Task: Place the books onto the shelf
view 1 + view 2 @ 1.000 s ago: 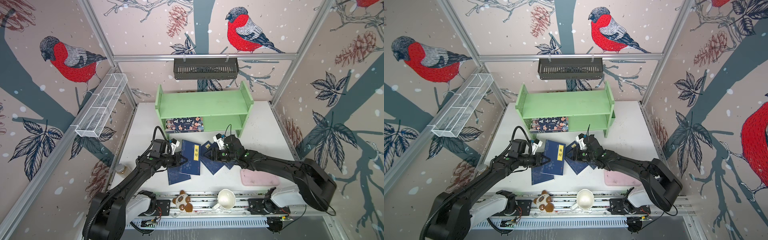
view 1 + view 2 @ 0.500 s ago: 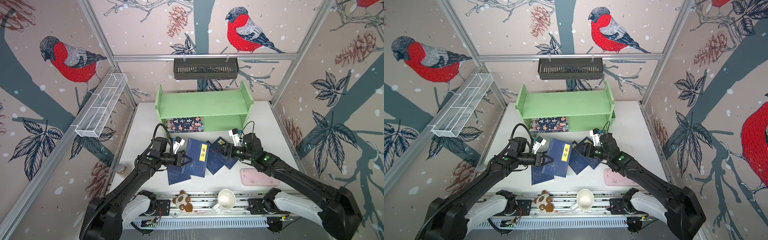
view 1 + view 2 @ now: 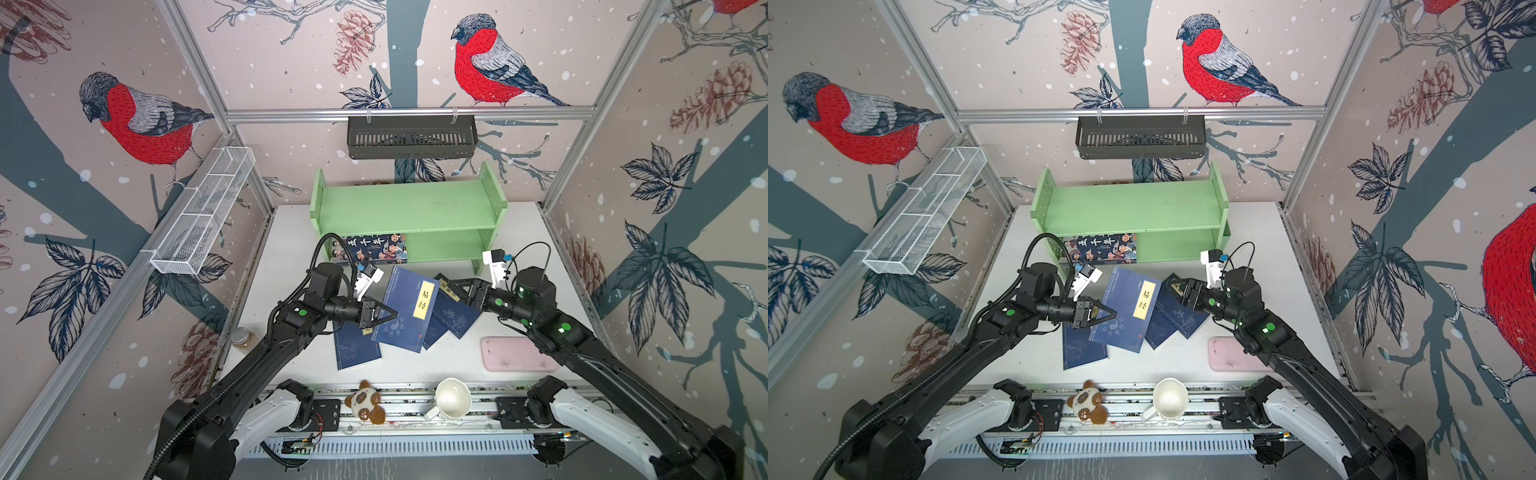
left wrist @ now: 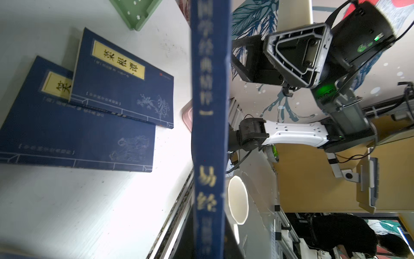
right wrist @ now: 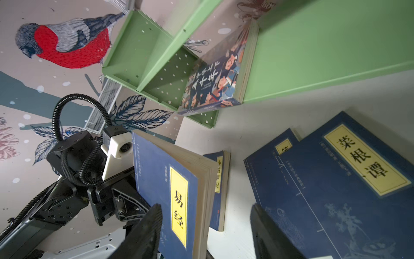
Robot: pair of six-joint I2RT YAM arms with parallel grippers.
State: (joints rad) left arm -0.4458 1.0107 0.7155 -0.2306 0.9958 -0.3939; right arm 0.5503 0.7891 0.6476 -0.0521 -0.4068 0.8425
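Left arm holds one book, shelf just beyond it

The left gripper (image 3: 387, 318) clamps the blue book (image 3: 405, 299) at its spine, its long axis crossing the jaws toward the shelf (image 3: 409, 208). The right gripper (image 3: 454, 286) gapes empty.

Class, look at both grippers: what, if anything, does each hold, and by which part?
The left gripper grips the navy 易经 book at its spine edge; the right gripper is open and holds nothing.

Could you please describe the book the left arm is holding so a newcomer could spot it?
Find the green shelf; navy books lie flat before it. The held book, labelled yellow, alone stands tilted up, gripped by the left end effector.
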